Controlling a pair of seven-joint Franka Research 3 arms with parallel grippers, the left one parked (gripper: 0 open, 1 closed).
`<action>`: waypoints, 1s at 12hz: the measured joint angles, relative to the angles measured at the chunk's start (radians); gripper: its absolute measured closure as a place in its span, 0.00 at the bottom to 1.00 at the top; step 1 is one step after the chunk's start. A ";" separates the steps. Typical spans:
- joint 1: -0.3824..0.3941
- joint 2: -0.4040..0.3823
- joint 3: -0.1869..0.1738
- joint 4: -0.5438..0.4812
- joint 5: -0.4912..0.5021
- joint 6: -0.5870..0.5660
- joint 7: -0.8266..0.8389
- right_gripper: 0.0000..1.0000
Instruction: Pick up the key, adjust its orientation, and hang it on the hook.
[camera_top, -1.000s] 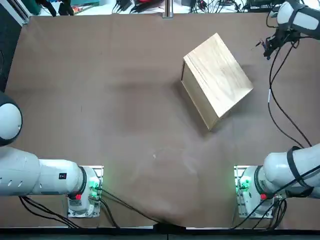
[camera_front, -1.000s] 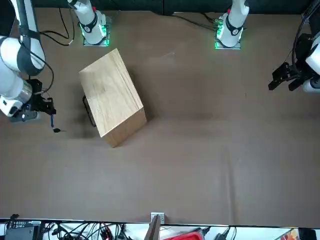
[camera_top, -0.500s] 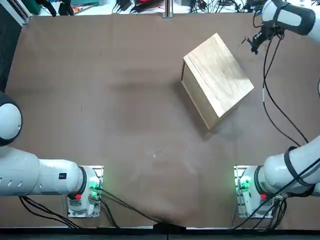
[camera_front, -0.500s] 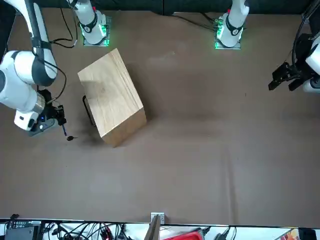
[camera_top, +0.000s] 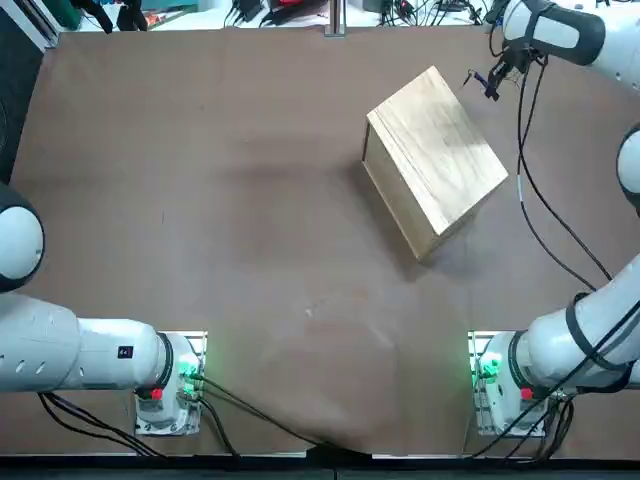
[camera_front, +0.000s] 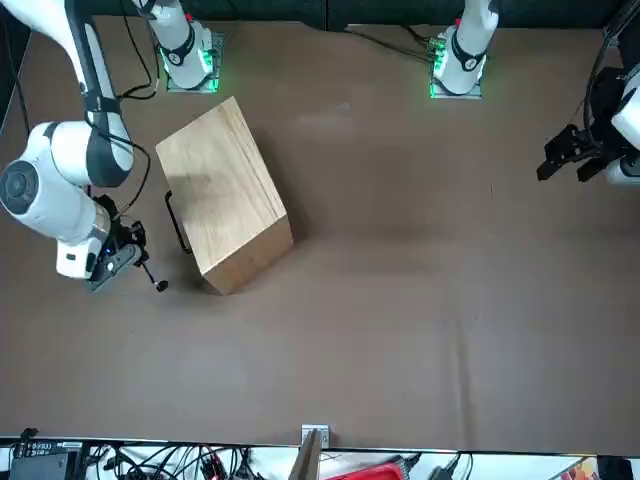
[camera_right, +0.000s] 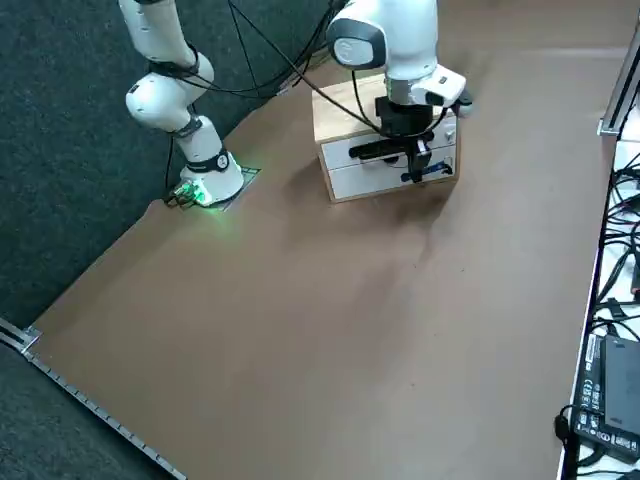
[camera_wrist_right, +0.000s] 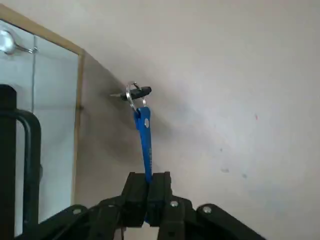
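Observation:
In the right wrist view my right gripper (camera_wrist_right: 147, 184) is shut on a blue strap, and the small dark key (camera_wrist_right: 138, 92) dangles from a ring at the strap's far end. The key (camera_front: 160, 286) hangs just above the brown table beside the wooden box (camera_front: 222, 190). Seen from overhead, the gripper (camera_top: 490, 82) hovers off the box's (camera_top: 435, 160) far right corner. A small silver hook (camera_wrist_right: 9, 42) sits on the box's pale side panel, near a black handle (camera_wrist_right: 22, 150). The side view shows the gripper (camera_right: 414, 160) in front of that panel.
Black cables trail from the right arm across the table's right side (camera_top: 545, 220). Cables and gear lie beyond the table's far edge (camera_front: 200, 462). The parked left arm (camera_front: 590, 140) stays at the other side. Brown cloth (camera_top: 220, 200) stretches left of the box.
My right gripper has carried the key from the box's right side toward its far corner, moving left and away from the base. The box has not moved.

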 joint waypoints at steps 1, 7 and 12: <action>0.010 0.014 0.000 0.016 0.000 0.000 -0.023 0.96; 0.068 0.056 0.000 0.058 0.000 0.000 -0.101 0.96; 0.098 0.068 0.000 0.058 0.000 0.000 -0.170 0.96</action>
